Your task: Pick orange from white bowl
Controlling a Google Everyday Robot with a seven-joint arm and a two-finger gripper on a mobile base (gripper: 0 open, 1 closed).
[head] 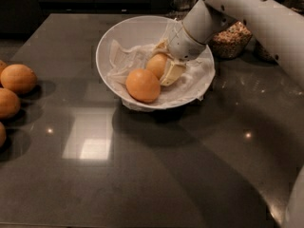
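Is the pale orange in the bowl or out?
In: the orange sits on paper inside the bowl, with the gripper at it.

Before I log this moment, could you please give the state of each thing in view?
Wide white paper-lined bowl: on the dark table, holding two fruits.
Pale yellowish-orange fruit: lying in the bowl.
Claw: down inside the bowl, at the pale fruit.
Brighter round orange fruit: free, nearer the bowl's front.
Darker oranges: resting at the table's left.

yeah, the gripper (164,63) in the white bowl (118,32) hides the orange (154,65) on its 3 o'clock side; the edge crops the darker oranges (9,103) at 9 o'clock.
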